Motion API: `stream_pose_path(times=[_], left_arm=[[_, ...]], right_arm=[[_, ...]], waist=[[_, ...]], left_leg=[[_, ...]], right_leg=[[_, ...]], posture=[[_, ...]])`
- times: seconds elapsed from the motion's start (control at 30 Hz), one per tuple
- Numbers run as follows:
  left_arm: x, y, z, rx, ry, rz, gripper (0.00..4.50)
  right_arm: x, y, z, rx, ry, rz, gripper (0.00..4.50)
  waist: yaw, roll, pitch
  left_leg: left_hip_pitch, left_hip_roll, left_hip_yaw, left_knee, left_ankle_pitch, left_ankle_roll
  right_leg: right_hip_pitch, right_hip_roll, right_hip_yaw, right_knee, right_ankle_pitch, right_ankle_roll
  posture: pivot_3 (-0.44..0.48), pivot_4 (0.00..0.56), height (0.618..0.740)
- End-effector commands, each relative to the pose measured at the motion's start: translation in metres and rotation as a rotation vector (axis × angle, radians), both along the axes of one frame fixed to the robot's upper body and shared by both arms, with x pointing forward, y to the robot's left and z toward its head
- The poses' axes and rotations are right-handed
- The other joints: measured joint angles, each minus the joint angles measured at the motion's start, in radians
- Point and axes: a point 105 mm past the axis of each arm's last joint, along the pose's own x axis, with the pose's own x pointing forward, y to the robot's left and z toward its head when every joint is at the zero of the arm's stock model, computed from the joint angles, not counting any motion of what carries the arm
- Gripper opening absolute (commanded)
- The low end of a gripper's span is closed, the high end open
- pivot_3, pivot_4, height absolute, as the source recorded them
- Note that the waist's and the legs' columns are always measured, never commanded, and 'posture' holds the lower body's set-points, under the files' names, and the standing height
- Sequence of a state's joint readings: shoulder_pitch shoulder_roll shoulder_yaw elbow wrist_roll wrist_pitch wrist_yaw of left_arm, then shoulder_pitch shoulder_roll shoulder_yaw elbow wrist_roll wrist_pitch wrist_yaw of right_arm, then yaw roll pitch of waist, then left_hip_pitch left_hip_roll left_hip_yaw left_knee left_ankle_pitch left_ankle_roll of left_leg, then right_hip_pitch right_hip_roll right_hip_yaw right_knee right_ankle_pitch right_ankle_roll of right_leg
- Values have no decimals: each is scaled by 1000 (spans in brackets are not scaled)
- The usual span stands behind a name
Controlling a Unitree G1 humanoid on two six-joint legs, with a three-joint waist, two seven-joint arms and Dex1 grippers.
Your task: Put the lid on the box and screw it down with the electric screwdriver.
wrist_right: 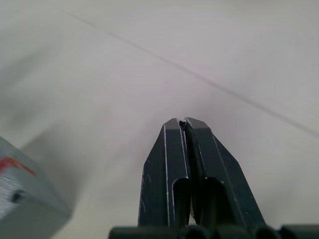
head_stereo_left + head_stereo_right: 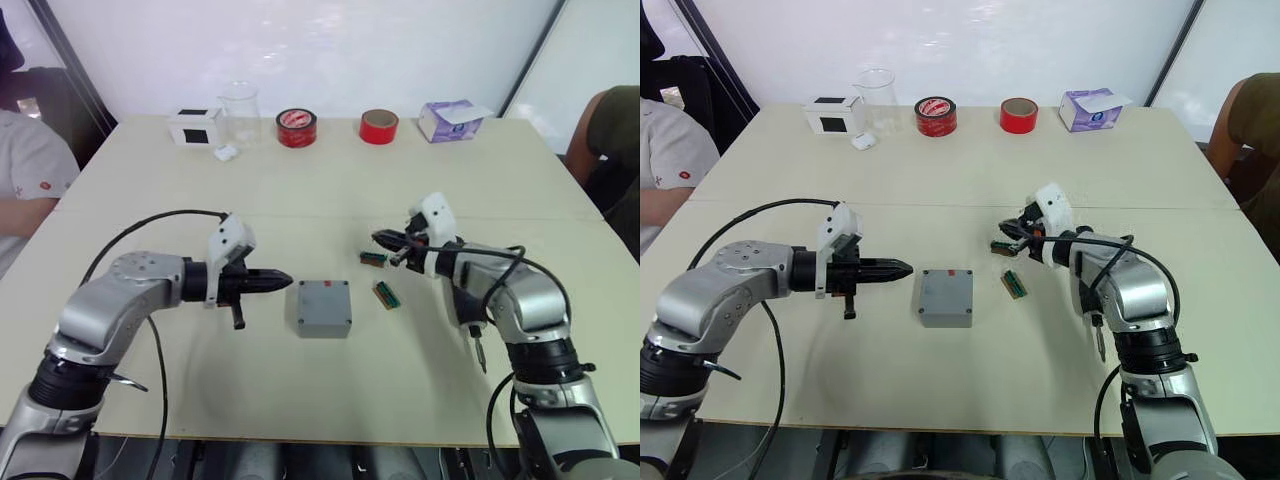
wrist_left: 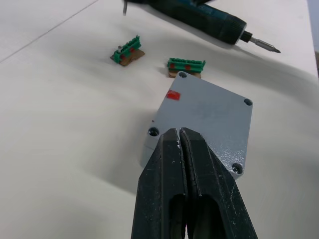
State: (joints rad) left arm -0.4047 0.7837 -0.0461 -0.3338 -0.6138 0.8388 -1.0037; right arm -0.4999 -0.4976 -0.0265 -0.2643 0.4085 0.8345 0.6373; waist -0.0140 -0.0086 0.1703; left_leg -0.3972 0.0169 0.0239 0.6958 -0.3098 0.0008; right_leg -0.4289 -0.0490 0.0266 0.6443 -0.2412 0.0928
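Note:
The grey box [image 2: 323,308] sits mid-table with the flat lid [image 3: 209,117] on top of it. The lid has screw holes at its corners and a small red mark [image 3: 173,95] at its far edge. My left gripper [image 2: 281,281] is shut and empty, its tips pointing at the box's left side, just short of it. My right gripper [image 2: 386,241] is also shut and empty, hovering right of and beyond the box. The electric screwdriver [image 3: 204,20] lies on the table under my right forearm, its bit [image 2: 481,358] pointing toward the near edge.
Two green terminal blocks [image 2: 373,259] [image 2: 386,295] lie right of the box. Along the far edge stand a white-and-black cube [image 2: 195,126], a clear cup [image 2: 240,110], two red tape rolls [image 2: 296,127] [image 2: 379,126] and a tissue pack [image 2: 450,120]. People sit at both sides.

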Motion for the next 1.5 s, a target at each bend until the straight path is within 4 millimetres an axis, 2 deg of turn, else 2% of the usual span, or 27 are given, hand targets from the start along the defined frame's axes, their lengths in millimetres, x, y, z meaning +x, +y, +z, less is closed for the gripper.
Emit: stream_pose_path(times=[0.03, 0.13, 0.27, 0.57, 0.77, 1.5], left_arm=[[-10, 3, 12, 1, -21, -45, 0], [-13, 5, 11, 20, -11, -60, 0], [-14, 3, 12, 23, -14, -74, 0], [-13, 0, 11, 20, -19, -71, 0], [-13, -1, 10, 21, -22, -64, 0], [-8, -1, 10, 15, -30, -55, 0]], right_arm=[[-30, 11, 12, -12, -33, 113, 30], [-48, 19, 3, -56, -9, 176, 30], [-55, 25, -12, -67, 25, 192, 30], [-55, 33, -22, -58, 43, 196, 30], [-54, 37, -22, -53, 40, 198, 30], [-47, 37, -34, -72, 70, 184, 30]], waist=[[0, 0, 0], [1, 0, 0], [0, -1, 0], [0, -1, 1], [1, -1, 1], [1, -2, 1]], left_leg=[[0, 0, 0, 0, 0, 0], [0, 0, 0, 0, 0, 0], [0, 0, 0, 0, 0, 0], [0, 0, 0, 0, 0, 0], [0, 0, 0, 0, 0, 0], [0, 0, 0, 0, 0, 0]], right_leg=[[0, 0, 0, 0, 0, 0], [0, 0, 0, 0, -1, -2], [0, 0, 0, -1, -2, -3], [0, 0, 0, -1, -2, -3], [0, 0, 0, -1, -2, -3], [0, 0, 0, -1, -2, -3]], posture=[[0, 150, 740], [0, 150, 740], [0, 150, 740], [0, 150, 740], [0, 150, 740], [0, 150, 740]])
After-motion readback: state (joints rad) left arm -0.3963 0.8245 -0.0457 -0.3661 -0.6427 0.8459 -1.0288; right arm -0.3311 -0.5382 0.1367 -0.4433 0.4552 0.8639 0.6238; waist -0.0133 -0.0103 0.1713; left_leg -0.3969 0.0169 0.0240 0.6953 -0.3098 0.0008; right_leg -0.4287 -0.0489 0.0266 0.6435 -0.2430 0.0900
